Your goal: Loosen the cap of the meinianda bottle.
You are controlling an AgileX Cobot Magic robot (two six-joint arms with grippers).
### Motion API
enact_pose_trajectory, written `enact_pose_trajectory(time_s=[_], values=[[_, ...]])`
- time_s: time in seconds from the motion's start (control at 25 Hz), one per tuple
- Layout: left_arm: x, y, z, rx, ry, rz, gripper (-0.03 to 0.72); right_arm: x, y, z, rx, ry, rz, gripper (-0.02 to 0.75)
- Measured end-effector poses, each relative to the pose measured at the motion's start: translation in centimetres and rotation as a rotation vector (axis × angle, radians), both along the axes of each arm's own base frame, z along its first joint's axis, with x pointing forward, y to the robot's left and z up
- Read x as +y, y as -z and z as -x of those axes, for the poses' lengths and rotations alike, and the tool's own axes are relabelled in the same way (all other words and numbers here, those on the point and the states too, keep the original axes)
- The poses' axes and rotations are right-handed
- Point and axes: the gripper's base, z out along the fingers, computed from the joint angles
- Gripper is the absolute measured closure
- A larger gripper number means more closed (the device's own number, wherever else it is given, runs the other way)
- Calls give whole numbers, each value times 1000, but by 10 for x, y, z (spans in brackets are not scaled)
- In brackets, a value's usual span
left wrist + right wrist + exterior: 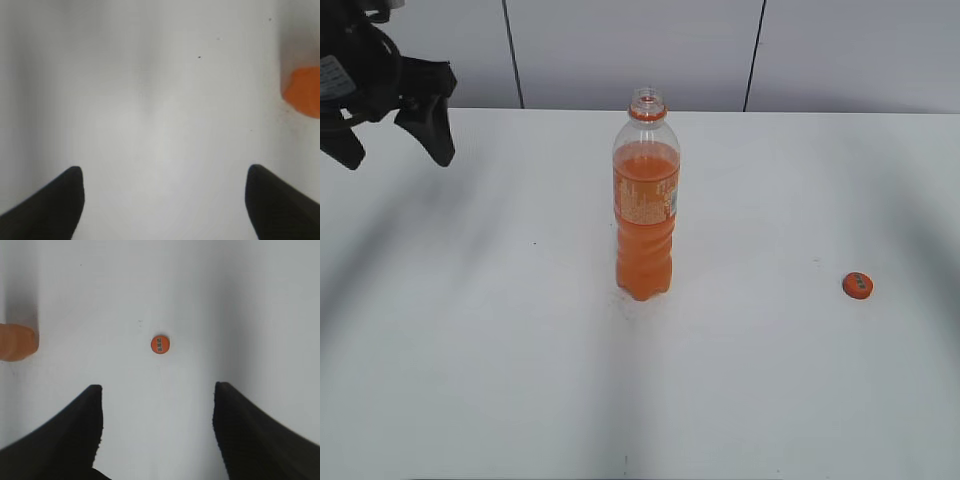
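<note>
The meinianda bottle (645, 200) stands upright in the middle of the white table, its neck open with only the orange ring on it. Its base shows at the right edge of the left wrist view (302, 90) and at the left edge of the right wrist view (17, 341). The orange cap (857, 285) lies flat on the table to the bottle's right, dark mark up; it also shows in the right wrist view (160, 344). My left gripper (395, 140) is open and empty, raised at the far left (162, 200). My right gripper (157, 410) is open and empty above the table, short of the cap.
The white table (520, 350) spreads wide around the bottle. A pale panelled wall (620, 50) runs behind its far edge. The right arm does not show in the exterior view.
</note>
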Motion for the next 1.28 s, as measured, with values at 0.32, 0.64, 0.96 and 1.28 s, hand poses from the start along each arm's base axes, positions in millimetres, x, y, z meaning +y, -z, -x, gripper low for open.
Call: enact_pose_trajectory(time_s=[0.32, 0.64, 0.96, 1.28], values=[[9, -6, 32, 6, 3, -21, 97, 0, 9, 61, 5, 3, 0, 223], [27, -17, 116, -34, 4, -21, 97, -3, 29, 131, -19, 0, 38, 223], [48, -3, 195, -201, -27, -18, 97, -7, 42, 189, -128, 8, 98, 223], [69, 8, 280, -464, -35, 15, 97, -8, 74, 233, -244, 13, 106, 223]])
